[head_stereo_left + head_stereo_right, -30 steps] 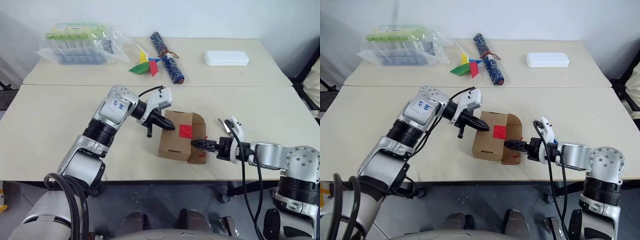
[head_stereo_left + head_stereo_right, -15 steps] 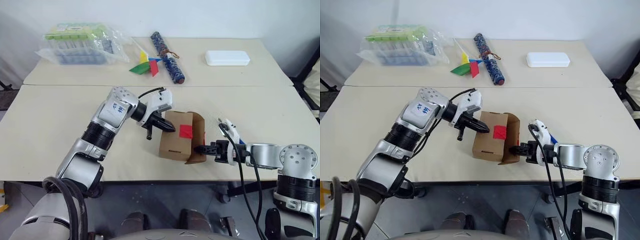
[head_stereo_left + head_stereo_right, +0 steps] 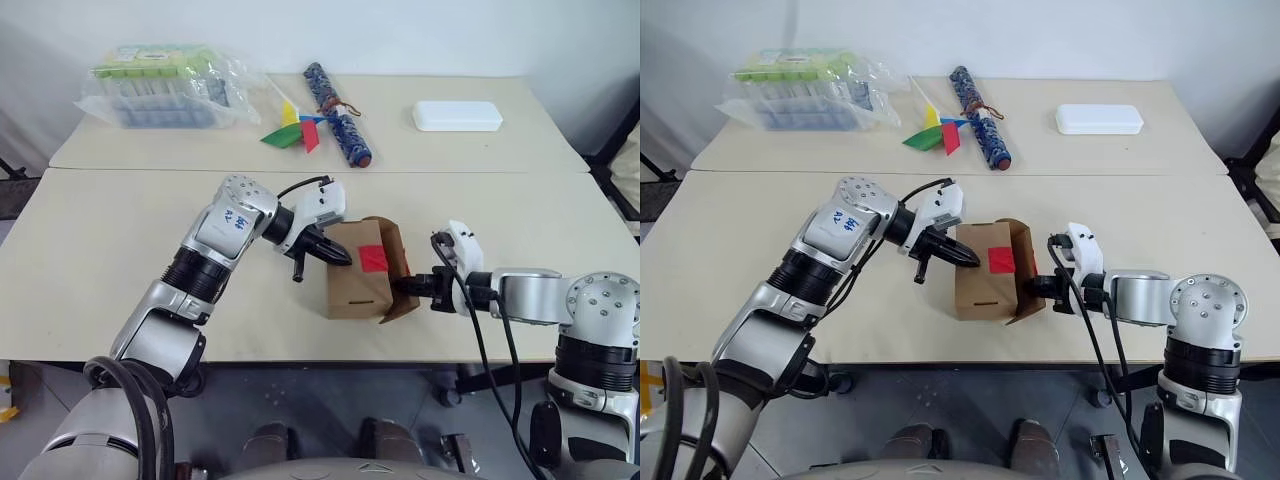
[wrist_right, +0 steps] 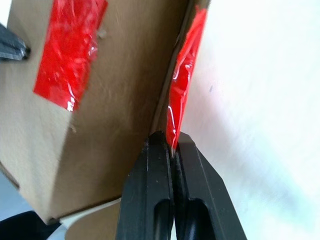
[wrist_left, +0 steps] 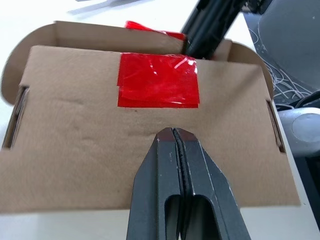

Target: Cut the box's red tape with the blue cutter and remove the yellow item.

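Right gripper (image 3: 412, 287): now pinching shut on the edge of the box's end flap (image 3: 398, 255), with a strip of the red tape (image 4: 182, 85) caught at the fingertips. Standing wide a second ago and hovering at that same flap; having closed since, and now drawing the flap outward.

Left gripper (image 3: 340, 258): keeping shut with nothing between the fingers, tips resting against the box's taped face just beside the red patch (image 5: 158, 80). Not shifting over the last second (evidently bracing the carton while the other hand is pulling).

Box (image 3: 355, 285): lying on the near table (image 3: 120, 230) between the two grippers, close to the front edge. Swinging slightly since the earlier views, the flap end turning toward the right gripper and the flap opening further.

Tape: showing in two pieces, one patch on the carton face and one strip on the flap, suggesting the seal is already parted.

Bearing on the task: judging the cutting step done and the opening step under way. Interior remaining hidden behind the flap, so not yet confirming where the yellow item is lying. Next move likely calling for folding the flap fully clear, then reaching inside while holding the carton steady; risking dragging the light carton along the table if the brace slips.
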Action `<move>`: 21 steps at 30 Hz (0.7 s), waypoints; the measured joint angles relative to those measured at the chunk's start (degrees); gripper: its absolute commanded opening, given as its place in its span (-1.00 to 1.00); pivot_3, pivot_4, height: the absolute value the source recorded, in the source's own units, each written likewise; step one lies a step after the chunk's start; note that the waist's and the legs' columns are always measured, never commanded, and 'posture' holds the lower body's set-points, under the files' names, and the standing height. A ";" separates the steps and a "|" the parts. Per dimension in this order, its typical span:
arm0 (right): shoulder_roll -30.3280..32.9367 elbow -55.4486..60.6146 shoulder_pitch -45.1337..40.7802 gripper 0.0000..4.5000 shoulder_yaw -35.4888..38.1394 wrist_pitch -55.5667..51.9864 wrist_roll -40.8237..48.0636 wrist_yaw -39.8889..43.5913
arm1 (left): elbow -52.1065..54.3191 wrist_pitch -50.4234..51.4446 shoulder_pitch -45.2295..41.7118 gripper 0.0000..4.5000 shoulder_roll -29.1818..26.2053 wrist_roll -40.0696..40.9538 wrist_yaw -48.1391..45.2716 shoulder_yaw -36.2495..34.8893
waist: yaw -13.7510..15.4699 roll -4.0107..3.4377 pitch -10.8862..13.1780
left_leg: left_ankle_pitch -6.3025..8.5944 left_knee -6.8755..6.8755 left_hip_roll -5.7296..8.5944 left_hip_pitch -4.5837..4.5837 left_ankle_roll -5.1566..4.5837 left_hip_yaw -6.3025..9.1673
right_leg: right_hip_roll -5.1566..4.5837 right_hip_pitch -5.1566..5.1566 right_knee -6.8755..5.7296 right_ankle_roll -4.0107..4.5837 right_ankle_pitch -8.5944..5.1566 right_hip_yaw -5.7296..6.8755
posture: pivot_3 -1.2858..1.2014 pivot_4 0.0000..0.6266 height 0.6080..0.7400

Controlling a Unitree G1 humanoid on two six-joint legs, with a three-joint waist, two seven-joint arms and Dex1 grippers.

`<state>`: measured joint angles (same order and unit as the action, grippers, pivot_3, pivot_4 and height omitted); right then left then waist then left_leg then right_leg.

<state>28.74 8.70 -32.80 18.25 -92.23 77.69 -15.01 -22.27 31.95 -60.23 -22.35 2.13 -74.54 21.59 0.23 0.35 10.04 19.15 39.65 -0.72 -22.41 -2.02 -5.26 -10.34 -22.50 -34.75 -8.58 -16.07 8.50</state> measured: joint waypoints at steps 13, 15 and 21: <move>20.71 5.74 -2.82 -0.99 -16.28 17.61 31.88 -22.89 | 0.22 -2.46 -0.03 -1.00 -0.77 -0.05 0.02 0.01 | 1.14 -0.07 0.06 | 0.02 0.06 0.00 -0.02 -0.09 -0.05 | -0.04 0.12 0.33 0.00 0.00 0.02 | 0.03 -0.52 1.00; 23.07 7.11 -3.05 -0.99 -18.37 20.25 32.67 -22.73 | 0.22 -2.46 -0.02 -1.00 -0.89 -0.05 0.04 -0.11 | 1.33 -0.07 0.06 | 0.04 0.16 0.01 -0.08 -0.17 -0.06 | -0.05 0.15 0.40 0.00 0.00 0.02 | 0.03 -0.52 1.00; 27.40 9.07 -5.25 -0.99 -22.81 23.95 32.98 -20.60 | 0.22 -2.40 0.00 -1.00 -1.02 -0.03 0.12 -0.51 | 1.40 -0.07 0.05 | 0.05 0.36 0.00 -0.32 -0.29 -0.05 | -0.07 0.11 0.54 0.00 0.02 0.05 | 0.03 -0.52 1.00</move>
<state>56.14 17.77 -38.06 -4.55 -68.28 110.66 -35.60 -22.05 29.55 -60.22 -23.37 2.10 -74.42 21.08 1.62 0.28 10.09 19.21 40.01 -0.72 -22.73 -2.31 -5.31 -10.41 -22.39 -34.21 -8.58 -16.05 8.56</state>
